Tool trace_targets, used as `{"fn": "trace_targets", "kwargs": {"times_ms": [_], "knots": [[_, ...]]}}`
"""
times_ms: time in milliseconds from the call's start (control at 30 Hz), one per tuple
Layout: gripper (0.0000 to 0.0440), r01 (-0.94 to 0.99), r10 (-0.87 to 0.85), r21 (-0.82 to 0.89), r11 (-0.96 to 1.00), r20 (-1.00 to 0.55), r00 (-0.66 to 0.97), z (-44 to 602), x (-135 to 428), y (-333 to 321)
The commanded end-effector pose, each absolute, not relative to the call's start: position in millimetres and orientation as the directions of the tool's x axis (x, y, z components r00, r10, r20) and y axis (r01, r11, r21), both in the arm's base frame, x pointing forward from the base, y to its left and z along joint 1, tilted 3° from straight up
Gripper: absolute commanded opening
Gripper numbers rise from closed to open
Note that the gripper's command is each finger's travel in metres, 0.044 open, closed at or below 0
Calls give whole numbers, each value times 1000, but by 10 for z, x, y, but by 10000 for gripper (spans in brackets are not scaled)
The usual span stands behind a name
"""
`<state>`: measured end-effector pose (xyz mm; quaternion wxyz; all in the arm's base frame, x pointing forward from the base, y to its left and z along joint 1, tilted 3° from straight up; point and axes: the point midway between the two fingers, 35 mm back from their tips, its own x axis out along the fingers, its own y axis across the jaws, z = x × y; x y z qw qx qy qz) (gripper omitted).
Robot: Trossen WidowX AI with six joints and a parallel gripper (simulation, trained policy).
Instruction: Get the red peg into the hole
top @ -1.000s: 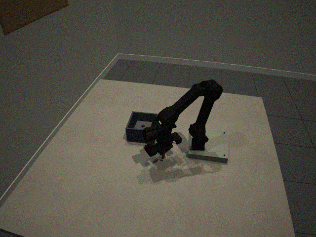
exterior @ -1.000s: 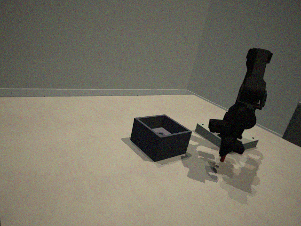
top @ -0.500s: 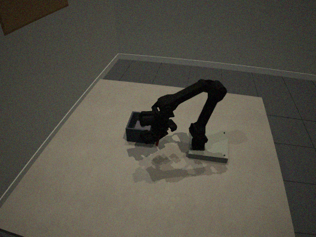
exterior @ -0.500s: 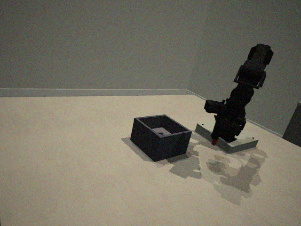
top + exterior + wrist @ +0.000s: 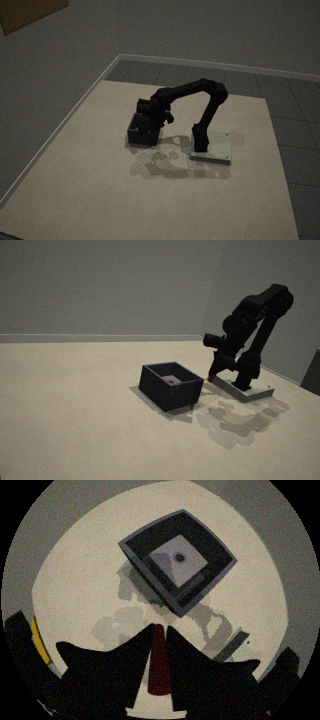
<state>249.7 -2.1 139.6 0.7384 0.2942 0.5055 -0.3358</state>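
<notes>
Red peg (image 5: 153, 132) (image 5: 211, 378) (image 5: 159, 667) tilted in claw (image 5: 152, 126) (image 5: 211, 374) (image 5: 160, 628)

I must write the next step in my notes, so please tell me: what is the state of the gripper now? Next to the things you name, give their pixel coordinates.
Gripper (image 5: 154, 129) (image 5: 211, 374) (image 5: 160, 628): closed, holding the red peg (image 5: 211, 378) (image 5: 159, 667) between its fingers.

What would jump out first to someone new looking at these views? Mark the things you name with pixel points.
Probably the black arm (image 5: 184, 89) (image 5: 263, 335), arching over the pale table (image 5: 155, 206) (image 5: 90, 433) (image 5: 75, 580). Next, the dark open box (image 5: 143, 138) (image 5: 152, 388) (image 5: 150, 582), its plate's hole facing up, and the red peg (image 5: 211, 378) (image 5: 159, 667) in the gripper's (image 5: 212, 375) (image 5: 161, 630) closed fingers, outside the box.
</notes>
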Motion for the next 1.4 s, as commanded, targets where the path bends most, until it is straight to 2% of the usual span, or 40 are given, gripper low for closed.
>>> {"fn": "trace_targets", "kwargs": {"times_ms": [0,667,1267,1367], "knots": [[0,803,-216,90,589,-940,264,1409,2568,-151],[1,866,-271,116,487,-922,276,1310,2929,-817],[2,889,-239,101,446,-944,227,958,3123,-1140],[21,888,-234,85,452,-949,210,869,3139,-1164]]}}
